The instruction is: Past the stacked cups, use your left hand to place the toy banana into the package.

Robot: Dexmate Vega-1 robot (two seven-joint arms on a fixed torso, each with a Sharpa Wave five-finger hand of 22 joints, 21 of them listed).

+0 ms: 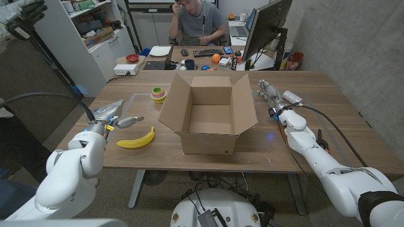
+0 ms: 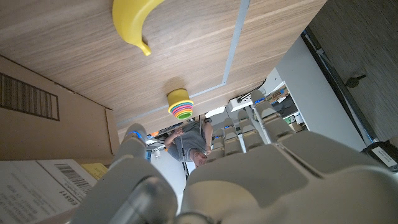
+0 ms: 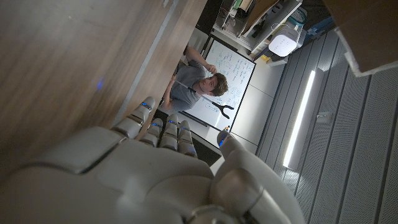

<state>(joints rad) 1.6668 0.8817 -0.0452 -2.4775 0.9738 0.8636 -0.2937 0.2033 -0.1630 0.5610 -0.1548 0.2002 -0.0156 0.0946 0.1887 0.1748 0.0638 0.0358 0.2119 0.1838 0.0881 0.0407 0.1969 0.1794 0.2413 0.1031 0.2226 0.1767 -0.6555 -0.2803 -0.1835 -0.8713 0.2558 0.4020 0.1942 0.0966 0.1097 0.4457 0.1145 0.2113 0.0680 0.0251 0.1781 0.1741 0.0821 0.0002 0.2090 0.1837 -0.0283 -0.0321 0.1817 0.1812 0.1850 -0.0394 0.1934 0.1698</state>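
Observation:
A yellow toy banana lies on the wooden table near its front edge, left of the open cardboard box. The banana also shows in the left wrist view, with the box wall beside it. The stacked colourful cups stand behind the banana, close to the box's left flap; the cups appear in the left wrist view too. My left hand hovers just left of the banana, fingers apart, holding nothing. My right hand is at the right of the box, fingers extended and empty.
A person sits at a desk behind the table. White shelving stands at the back left. Bare tabletop lies between the banana and the box.

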